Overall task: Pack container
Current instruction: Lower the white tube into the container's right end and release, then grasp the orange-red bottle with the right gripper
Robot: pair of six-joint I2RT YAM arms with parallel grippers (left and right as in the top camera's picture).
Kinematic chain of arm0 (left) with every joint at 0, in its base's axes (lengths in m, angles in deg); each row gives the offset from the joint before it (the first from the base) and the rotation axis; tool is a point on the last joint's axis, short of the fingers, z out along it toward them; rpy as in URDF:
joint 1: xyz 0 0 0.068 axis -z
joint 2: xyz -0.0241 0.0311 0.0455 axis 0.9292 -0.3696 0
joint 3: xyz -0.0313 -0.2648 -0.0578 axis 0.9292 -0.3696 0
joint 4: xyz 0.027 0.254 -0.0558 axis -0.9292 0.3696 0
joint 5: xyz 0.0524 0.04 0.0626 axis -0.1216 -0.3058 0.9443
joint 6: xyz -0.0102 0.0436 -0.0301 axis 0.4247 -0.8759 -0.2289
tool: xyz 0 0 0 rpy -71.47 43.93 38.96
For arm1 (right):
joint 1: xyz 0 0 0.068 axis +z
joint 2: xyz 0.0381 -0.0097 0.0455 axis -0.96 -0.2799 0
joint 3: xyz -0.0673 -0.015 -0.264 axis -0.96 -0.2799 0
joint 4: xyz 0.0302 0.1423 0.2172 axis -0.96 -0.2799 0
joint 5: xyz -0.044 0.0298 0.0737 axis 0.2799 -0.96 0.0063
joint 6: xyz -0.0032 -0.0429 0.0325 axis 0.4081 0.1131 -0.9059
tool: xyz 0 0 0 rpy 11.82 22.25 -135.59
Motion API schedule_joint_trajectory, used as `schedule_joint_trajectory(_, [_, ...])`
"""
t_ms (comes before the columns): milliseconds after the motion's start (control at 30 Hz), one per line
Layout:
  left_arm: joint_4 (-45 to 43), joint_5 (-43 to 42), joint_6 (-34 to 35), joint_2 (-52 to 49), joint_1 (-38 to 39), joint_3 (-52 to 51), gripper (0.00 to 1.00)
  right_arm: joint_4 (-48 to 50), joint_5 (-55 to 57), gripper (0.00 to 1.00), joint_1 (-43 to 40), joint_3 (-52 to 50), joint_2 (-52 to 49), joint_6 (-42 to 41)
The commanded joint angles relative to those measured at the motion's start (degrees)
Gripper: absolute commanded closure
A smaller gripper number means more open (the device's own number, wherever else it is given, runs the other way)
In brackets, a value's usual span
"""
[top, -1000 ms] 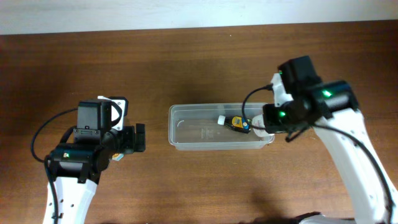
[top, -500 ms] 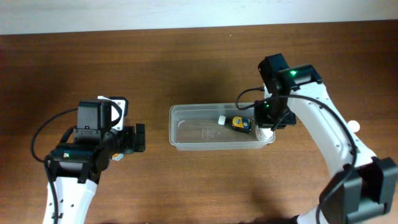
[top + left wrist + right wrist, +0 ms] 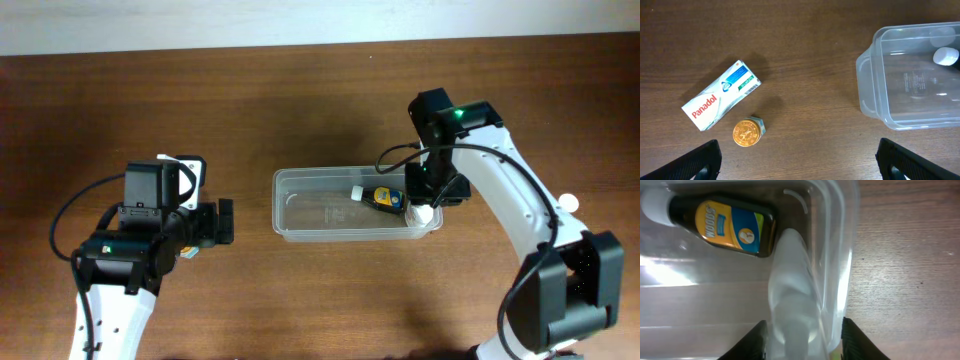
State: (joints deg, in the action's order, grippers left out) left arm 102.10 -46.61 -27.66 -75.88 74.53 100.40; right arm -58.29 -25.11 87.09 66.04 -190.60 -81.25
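The clear container (image 3: 330, 212) sits mid-table. A dark bottle with a yellow label (image 3: 383, 198) lies in its right half, also in the right wrist view (image 3: 725, 226). My right gripper (image 3: 432, 200) hangs over the container's right end. A translucent white bottle (image 3: 792, 300) stands between its jaws (image 3: 802, 342), just inside the container wall (image 3: 837, 280). The jaws stand wider than the bottle, with a gap on the right. My left gripper (image 3: 226, 221) is open and empty, left of the container (image 3: 910, 95).
A Panadol box (image 3: 721, 95) and a small gold-lidded tin (image 3: 748, 132) lie on the wooden table below my left gripper (image 3: 800, 162). A small white object (image 3: 568, 203) lies on the table by the right arm.
The right arm has swung round and its wrist moved down; the white bottle stays at the container's right end. The left arm has not moved.
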Motion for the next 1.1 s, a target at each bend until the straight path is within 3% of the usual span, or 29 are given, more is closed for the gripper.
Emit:
schedule_joint_trajectory(0, [0.0,-0.7,0.3,-0.1,-0.4,1.0,0.01,-0.1,1.0,0.58,-0.7,3.4,7.8,0.6])
schedule_joint_trajectory(200, [0.0,-0.7,0.3,-0.1,-0.4,1.0,0.01,0.1,1.4,0.40,-11.9,7.8,18.3,0.4])
schedule_joint_trajectory(300, [0.0,-0.6,0.3,-0.1,-0.4,1.0,0.01,-0.4,1.4,0.38,-24.6,7.7,20.2,0.5])
schedule_joint_trajectory(500, [0.0,-0.7,0.4,-0.1,-0.4,1.0,0.01,-1.4,1.2,0.37,-38.6,6.0,14.6,1.9])
schedule_joint_trajectory(733, [0.0,-0.7,0.4,-0.1,-0.4,1.0,0.01,-1.5,0.7,0.36,-45.2,5.1,3.3,3.4])
schedule_joint_trajectory(1067, [0.0,-0.7,0.4,-0.1,-0.4,1.0,0.01,-1.3,0.1,0.41,-46.0,5.1,-7.3,3.5])
